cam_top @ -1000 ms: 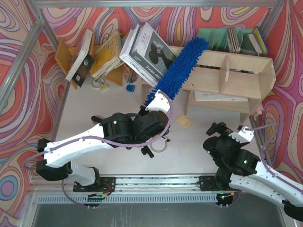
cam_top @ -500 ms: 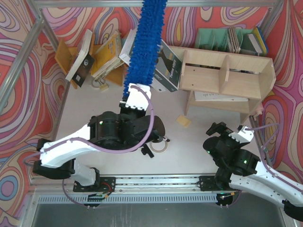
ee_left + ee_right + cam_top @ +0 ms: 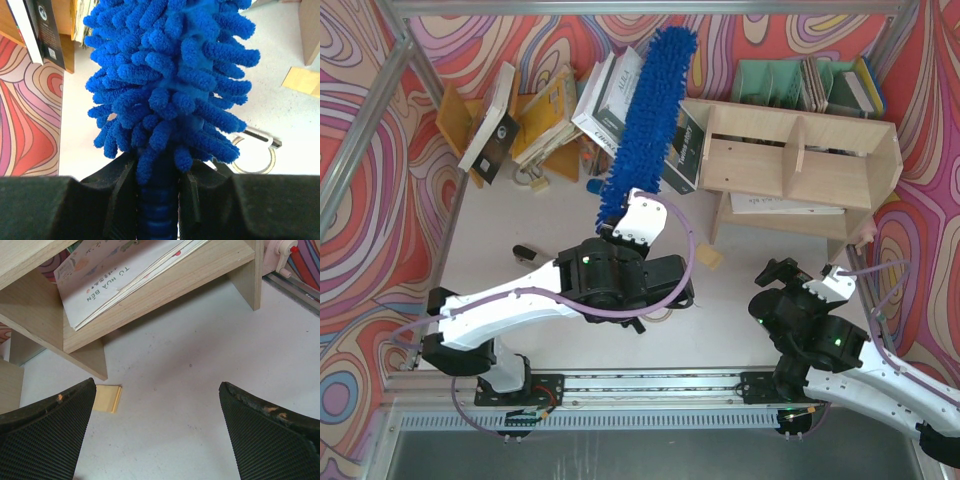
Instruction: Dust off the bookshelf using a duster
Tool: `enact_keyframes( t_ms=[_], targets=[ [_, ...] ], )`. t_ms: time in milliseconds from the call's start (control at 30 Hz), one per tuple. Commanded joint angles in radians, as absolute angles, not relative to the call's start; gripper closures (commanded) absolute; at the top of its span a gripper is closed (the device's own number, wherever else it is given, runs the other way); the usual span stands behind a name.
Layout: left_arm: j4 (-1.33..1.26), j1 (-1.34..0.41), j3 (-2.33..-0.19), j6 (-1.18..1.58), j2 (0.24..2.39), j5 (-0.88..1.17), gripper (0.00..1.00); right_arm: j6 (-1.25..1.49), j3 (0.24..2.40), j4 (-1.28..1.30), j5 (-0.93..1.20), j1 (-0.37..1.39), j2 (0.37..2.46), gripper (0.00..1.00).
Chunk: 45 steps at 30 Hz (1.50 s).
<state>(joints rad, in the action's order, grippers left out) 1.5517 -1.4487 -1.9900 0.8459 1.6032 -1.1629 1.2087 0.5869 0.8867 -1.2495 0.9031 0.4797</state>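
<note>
Two black fingers (image 3: pixel 45 435) stand wide apart at the bottom corners. Under them is the white counter (image 3: pixel 175 380). The pale wooden bookshelf (image 3: pixel 170 282) fills the top. A thin white book (image 3: pixel 115 270) lies flat on its board. A small yellow card (image 3: pixel 106 398) lies on the counter, just beside a shelf leg.

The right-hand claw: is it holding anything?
No, the right gripper stands wide open, with only the table showing between its jaws.
</note>
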Motion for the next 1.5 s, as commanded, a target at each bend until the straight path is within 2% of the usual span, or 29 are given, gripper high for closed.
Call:
enact_keyframes(
  t_ms=[0,500,633,767,900,1467],
  targets=[
    [1.508,-1.434,-1.932,0.841,1.587,-1.128,1.0,1.213,0.58,0.88,-1.285,0.908,0.476,0.01],
    [1.206,-1.435,-1.824,0.645,1.557,-0.957,1.0,1.215,0.577,0.882,-1.284,0.907,0.462,0.01],
    [1.098,-1.47,-1.784,0.547,1.495,-1.011,1.0,1.215,0.576,0.881,-1.284,0.908,0.459,0.01],
    [0.879,-1.541,-1.679,0.413,1.4,-1.112,1.0,1.214,0.576,0.882,-1.284,0.908,0.46,0.01],
    [0.695,-1.582,-1.563,0.33,1.331,-1.12,1.0,1.215,0.576,0.882,-1.283,0.908,0.46,0.01],
    [0.836,-1.601,-1.439,0.613,1.38,-0.97,1.0,1.213,0.579,0.881,-1.285,0.907,0.48,0.01]
  ],
)
